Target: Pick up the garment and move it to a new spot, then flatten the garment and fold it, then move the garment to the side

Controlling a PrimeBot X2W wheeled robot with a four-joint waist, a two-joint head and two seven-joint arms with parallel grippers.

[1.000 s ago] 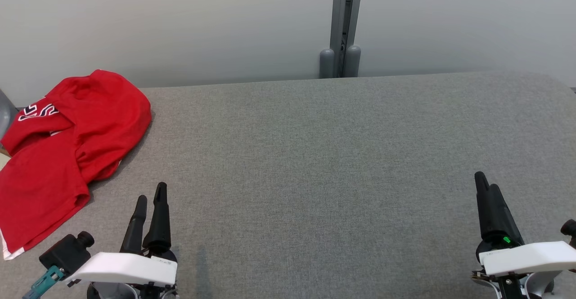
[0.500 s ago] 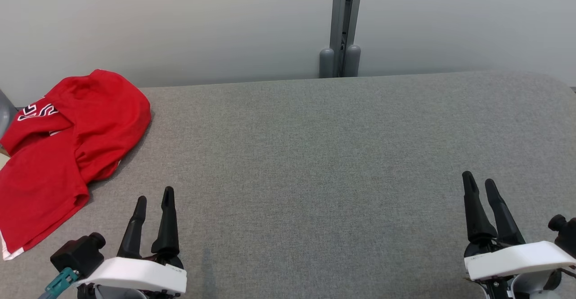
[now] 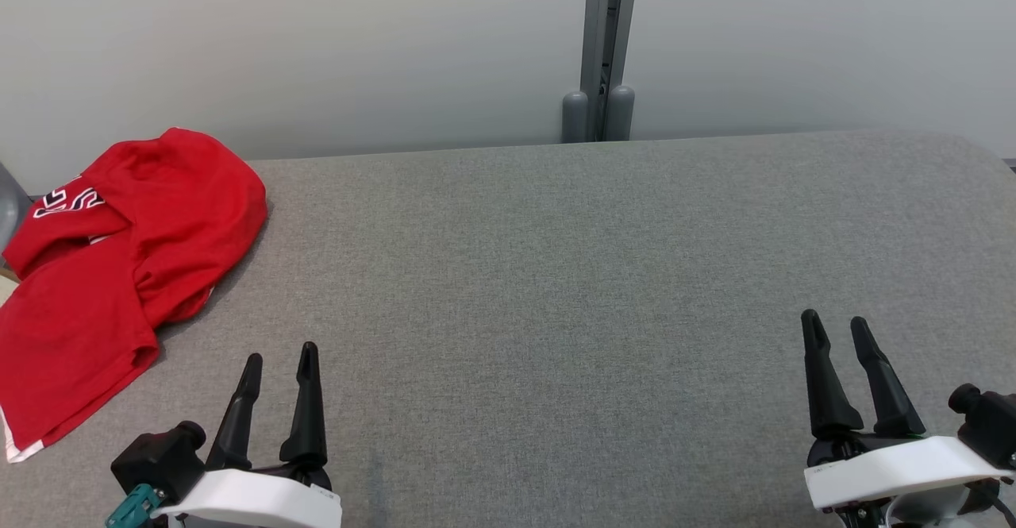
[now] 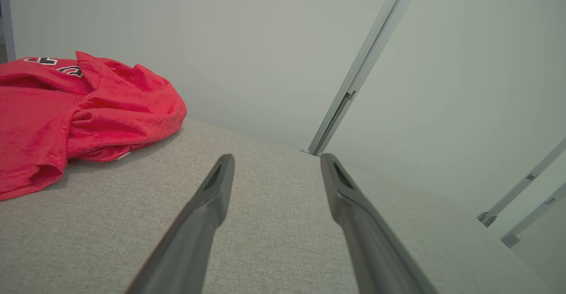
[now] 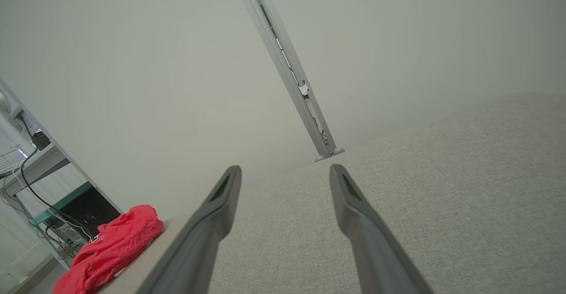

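Hovering above the grey padded table (image 3: 556, 258), the left gripper (image 3: 281, 353) holds its two dark fingers (image 3: 240, 413) apart with nothing between them; it sits nearer the robot than the metal post (image 3: 603, 36) and to that post's left. The right gripper (image 3: 833, 319) is likewise spread and empty, to the post's right and on the near side of it. The red garment (image 3: 119, 258) (white-edged lettering shows on one fold) lies crumpled far to the left of the post, at the table's left end, apart from both grippers. The post stands upright against the pale wall (image 3: 317, 36) just behind the table's far edge.
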